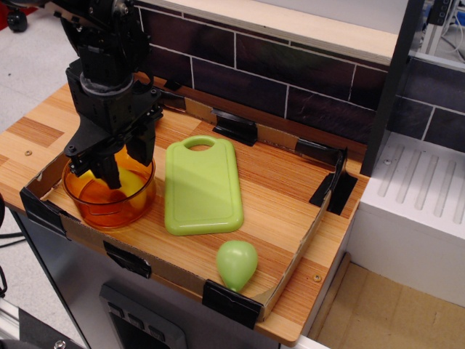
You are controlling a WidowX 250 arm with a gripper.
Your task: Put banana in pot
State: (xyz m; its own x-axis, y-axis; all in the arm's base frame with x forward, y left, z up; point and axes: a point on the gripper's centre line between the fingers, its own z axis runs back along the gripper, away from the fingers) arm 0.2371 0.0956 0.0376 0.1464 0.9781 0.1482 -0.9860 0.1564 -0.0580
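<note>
My black gripper (pixel 109 173) hangs over the translucent orange pot (pixel 131 198) at the tray's front left, with its fingertips down inside the rim. It is opening to let go of the yellow banana (pixel 86 177). A small yellow end of the banana shows left of the fingers, and a larger stretch between them, inside the pot. Only a part of the banana is hidden behind a finger.
A flat light green cutting board (pixel 202 187) lies right of the pot. A light green pear-shaped toy (pixel 237 263) sits at the tray's front edge. The cardboard tray wall (pixel 320 211) rings the area. A dark tiled wall stands behind. The round yellow ball is hidden.
</note>
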